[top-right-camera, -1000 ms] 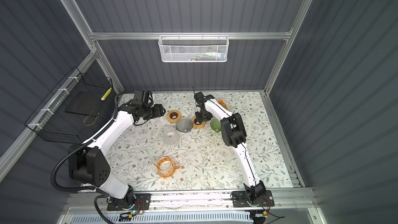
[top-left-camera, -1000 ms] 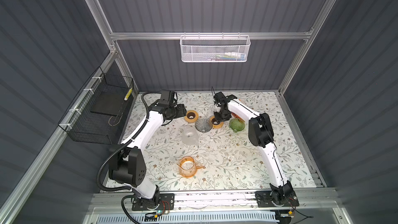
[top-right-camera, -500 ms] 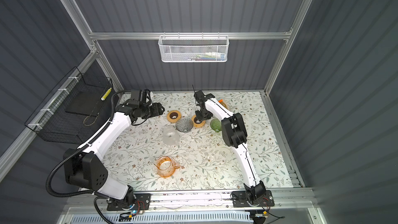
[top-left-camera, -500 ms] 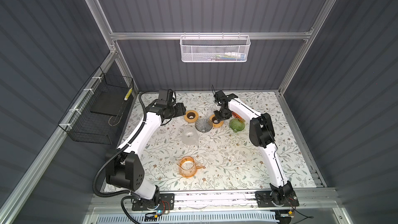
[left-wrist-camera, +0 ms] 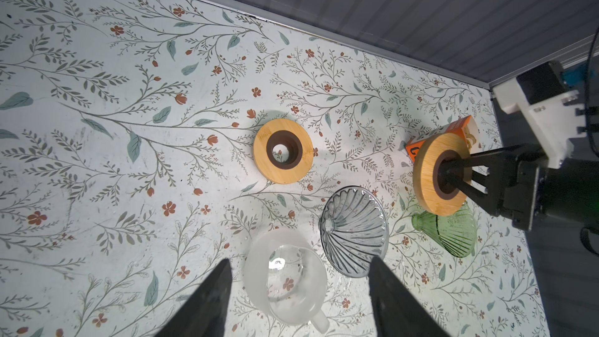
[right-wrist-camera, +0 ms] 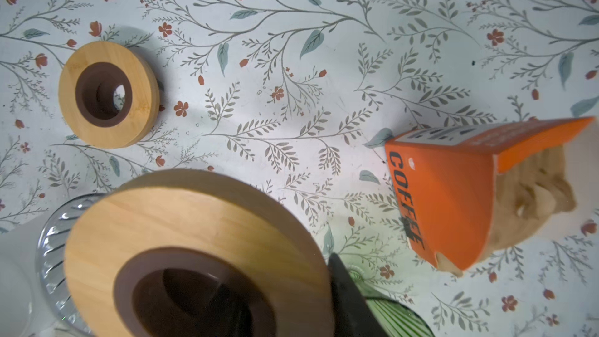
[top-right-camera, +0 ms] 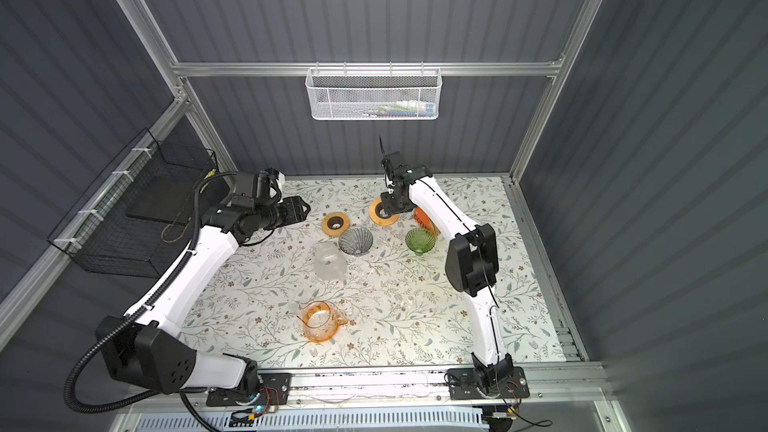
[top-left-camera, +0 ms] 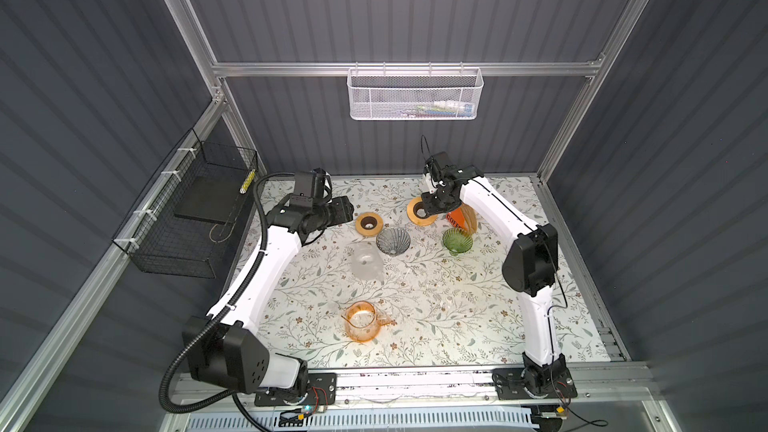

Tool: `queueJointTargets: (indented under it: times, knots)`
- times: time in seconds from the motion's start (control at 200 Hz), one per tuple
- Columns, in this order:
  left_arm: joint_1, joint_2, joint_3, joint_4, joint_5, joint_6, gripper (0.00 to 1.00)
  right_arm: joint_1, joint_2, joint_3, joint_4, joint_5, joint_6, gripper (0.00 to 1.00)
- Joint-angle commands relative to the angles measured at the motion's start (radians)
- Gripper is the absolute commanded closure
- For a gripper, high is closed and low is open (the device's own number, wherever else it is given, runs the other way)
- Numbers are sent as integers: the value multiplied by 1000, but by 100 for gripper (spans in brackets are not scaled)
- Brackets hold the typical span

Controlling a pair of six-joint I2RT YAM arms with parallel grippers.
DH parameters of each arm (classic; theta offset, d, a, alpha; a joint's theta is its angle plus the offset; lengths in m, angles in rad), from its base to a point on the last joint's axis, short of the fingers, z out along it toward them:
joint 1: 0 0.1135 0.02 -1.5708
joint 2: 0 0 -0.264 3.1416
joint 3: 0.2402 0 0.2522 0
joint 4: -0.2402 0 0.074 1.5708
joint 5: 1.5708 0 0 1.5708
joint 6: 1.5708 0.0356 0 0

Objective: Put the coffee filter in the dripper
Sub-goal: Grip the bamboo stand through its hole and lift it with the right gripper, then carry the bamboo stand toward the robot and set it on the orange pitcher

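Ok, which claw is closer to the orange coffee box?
Right. The right claw, holding a wooden ring, hangs just beside the box. The left claw is open and far off, past the other ring.

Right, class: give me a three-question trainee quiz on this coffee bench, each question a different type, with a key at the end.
1. True or false: the left gripper has open, empty jaws.
2. What does the right gripper hold? A) a spoon B) a wooden ring C) nothing
3. Fill in: the orange box reads ____.
Key: 1 true; 2 B; 3 COFFEE.
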Motion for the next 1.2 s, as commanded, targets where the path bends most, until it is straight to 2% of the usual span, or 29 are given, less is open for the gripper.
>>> queueJointTargets:
  times: [0.0,0.205,0.36,0.595,0.705,0.86,1.191]
  knots:
    - [8,-50,-23,-74,-22,-14,33,12,-78,-37,-18,-14,6,77]
    - [8,-120,-48,-162,-63,-18,33,85,-194,-120,-27,-8,-8,77]
    - [8,-170,-56,-250,-76,-33,33,192,-274,-187,-27,19,-13,77]
    - [8,-257,-106,-354,-93,-65,35,353,-349,-243,-34,-29,21,78]
    - [8,-288,-129,-401,-102,-72,35,424,-357,-259,-36,-43,44,78]
    - [8,-303,-142,-476,-188,-103,36,495,-355,-278,-34,-64,79,78]
    - [8,-331,-217,-439,-215,-139,36,587,-315,-307,-24,-94,108,79]
